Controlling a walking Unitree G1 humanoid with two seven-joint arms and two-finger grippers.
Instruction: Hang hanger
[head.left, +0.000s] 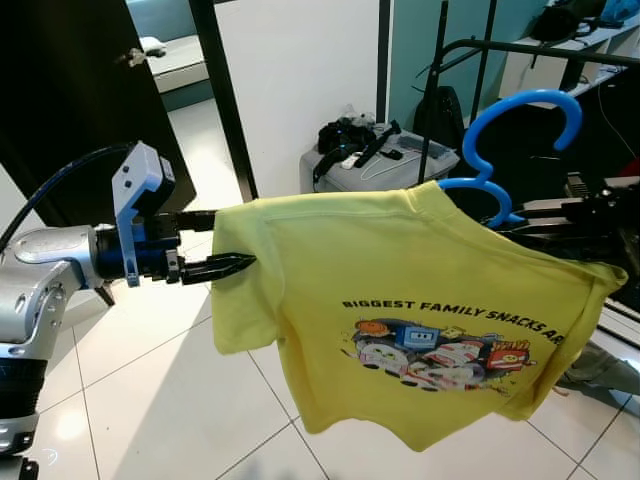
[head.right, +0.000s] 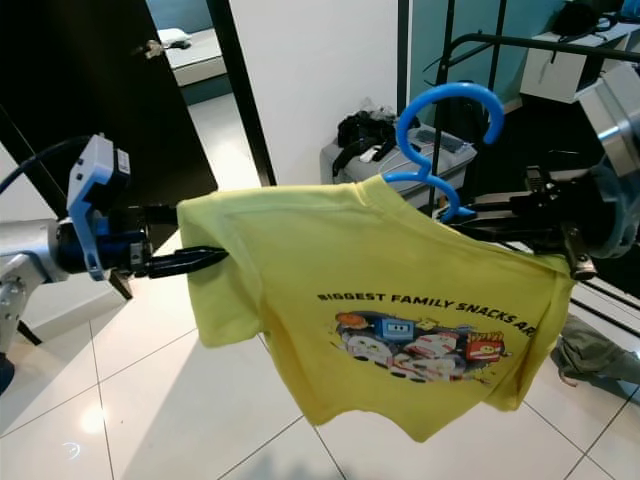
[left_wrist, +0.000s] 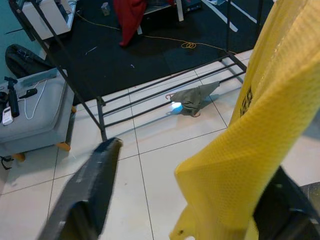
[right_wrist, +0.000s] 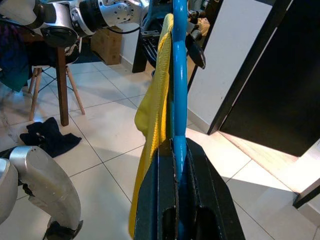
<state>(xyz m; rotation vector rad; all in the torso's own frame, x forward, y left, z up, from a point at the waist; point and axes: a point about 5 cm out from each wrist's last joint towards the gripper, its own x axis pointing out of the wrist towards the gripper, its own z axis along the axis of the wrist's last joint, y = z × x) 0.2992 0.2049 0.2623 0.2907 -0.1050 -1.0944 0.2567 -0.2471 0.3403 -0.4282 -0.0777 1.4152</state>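
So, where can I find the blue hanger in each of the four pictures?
Left eye view: blue hanger, hook rising at upper right above the yellow T-shirt.
Right eye view: its hook stands upper centre-right, above the shirt collar.
Left wrist view: I cannot make it out; the shirt drapes beside the left tool.
Right wrist view: a blue bar running up the middle, clamped in the right tool.
Shared landmark: the yellow T-shirt.

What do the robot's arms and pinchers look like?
Both arms are shiny silver tubes with rounded joints. The left gripper has two long black pointed fingers, a blue and pale grey block on its wrist, and a black cable looping back along the arm. The right gripper has the same flat black fingers on a silver wrist.
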